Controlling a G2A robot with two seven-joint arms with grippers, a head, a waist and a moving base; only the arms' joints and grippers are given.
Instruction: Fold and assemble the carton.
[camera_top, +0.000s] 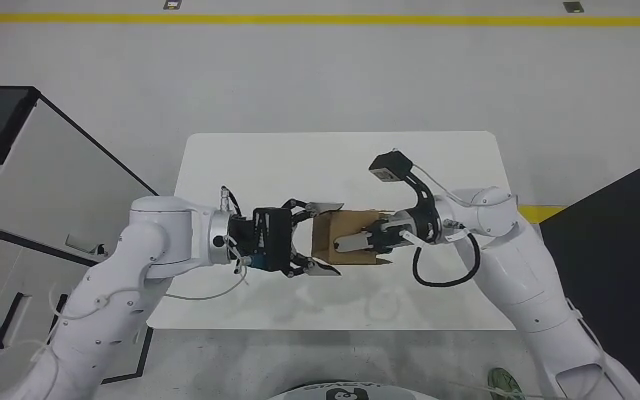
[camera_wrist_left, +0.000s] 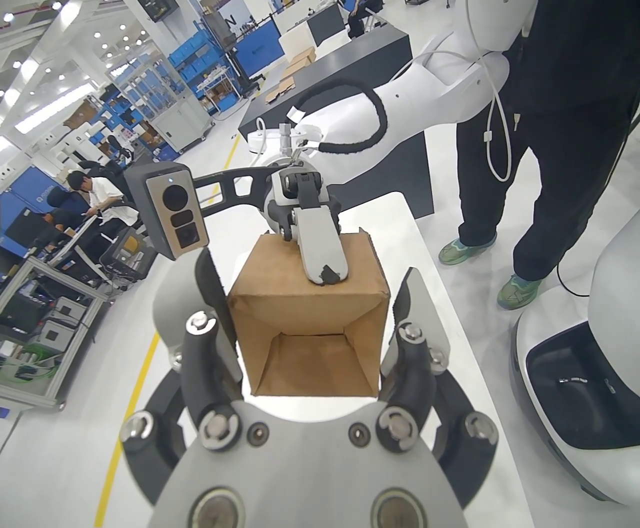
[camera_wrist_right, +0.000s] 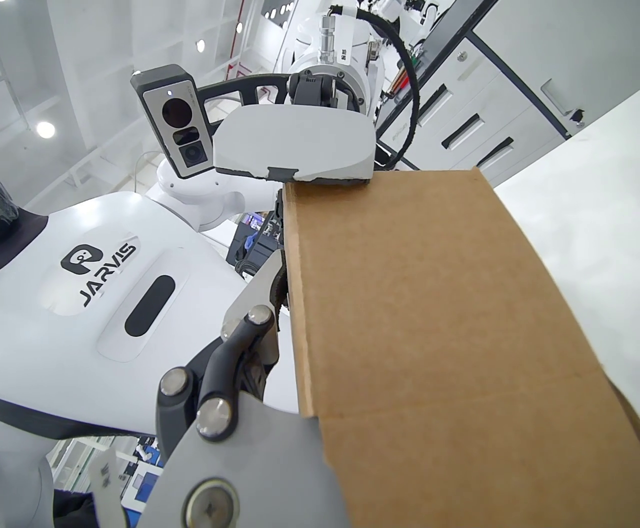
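A brown carton (camera_top: 345, 235) is held in the air over the middle of the white table (camera_top: 440, 160). My right gripper (camera_top: 354, 243) is shut on one of its side walls, with one white finger (camera_wrist_left: 322, 245) lying flat on the outer face. My left gripper (camera_top: 322, 238) is open at the carton's other end (camera_wrist_left: 307, 345), one finger on each side of it, where the end flaps slope inward. In the right wrist view the carton wall (camera_wrist_right: 425, 300) hides one of my fingers, and a left finger (camera_wrist_right: 295, 145) sits at its far edge.
The table's front edge (camera_top: 330, 325) runs just below the grippers. A black-framed panel (camera_top: 60, 140) stands off the table's left side and a dark surface (camera_top: 600, 220) lies to its right. Bare tabletop (camera_top: 300, 160) stretches behind the carton.
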